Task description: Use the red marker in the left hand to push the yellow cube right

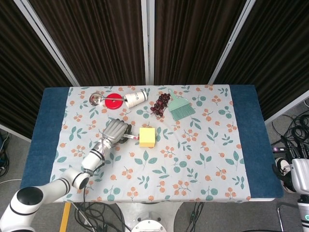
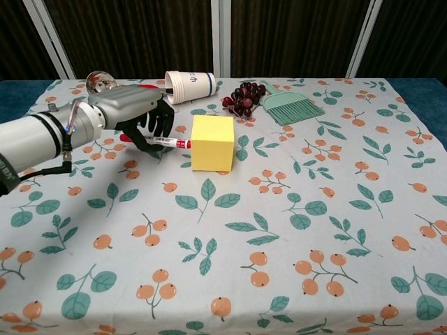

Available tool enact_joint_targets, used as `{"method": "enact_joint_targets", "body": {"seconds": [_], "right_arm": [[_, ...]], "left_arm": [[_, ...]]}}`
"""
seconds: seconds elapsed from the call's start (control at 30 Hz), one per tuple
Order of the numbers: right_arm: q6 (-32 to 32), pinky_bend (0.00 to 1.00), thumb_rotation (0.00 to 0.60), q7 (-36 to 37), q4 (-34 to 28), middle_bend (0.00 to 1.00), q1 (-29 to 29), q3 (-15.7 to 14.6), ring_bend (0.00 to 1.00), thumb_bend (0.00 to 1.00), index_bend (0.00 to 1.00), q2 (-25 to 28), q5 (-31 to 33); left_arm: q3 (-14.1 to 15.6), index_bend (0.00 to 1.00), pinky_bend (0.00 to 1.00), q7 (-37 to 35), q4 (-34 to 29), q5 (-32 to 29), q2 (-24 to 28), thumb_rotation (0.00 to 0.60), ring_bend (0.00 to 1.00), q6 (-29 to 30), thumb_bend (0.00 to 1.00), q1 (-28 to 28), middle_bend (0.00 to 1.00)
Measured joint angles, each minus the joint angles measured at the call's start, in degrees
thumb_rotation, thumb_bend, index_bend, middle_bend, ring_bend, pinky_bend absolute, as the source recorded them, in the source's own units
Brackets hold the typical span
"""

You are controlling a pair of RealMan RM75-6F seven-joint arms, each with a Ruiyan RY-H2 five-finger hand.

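Note:
A yellow cube (image 1: 147, 137) (image 2: 212, 143) stands on the floral tablecloth a little left of the table's middle. My left hand (image 1: 115, 131) (image 2: 138, 112) lies just left of it and holds a red marker (image 2: 165, 142) (image 1: 131, 137) level, pointing right. The marker's tip touches the cube's left face. My right hand shows at the far right edge of the head view, off the table.
Along the back of the table lie a metal spoon (image 2: 100, 82), a red disc (image 1: 114, 102), a tipped paper cup (image 2: 188, 85), dark grapes (image 2: 244, 98) and a green brush (image 2: 292, 107). The tablecloth (image 2: 314, 209) to the right of the cube carries nothing.

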Motion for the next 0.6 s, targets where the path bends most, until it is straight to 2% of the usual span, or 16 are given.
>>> {"method": "enact_joint_targets", "body": {"seconds": [0.6], "right_arm": [[-0.18,0.12,0.6,-0.34,-0.35,0.17,-0.09,0.06,0.01,0.2,0.03,0.23,0.27]], "left_arm": [[-2.98,0.65,0.45,3.58,0.83,-1.9,-4.45,0.6,0.5,-3.64,0.48,-6.9,0.68]]}}
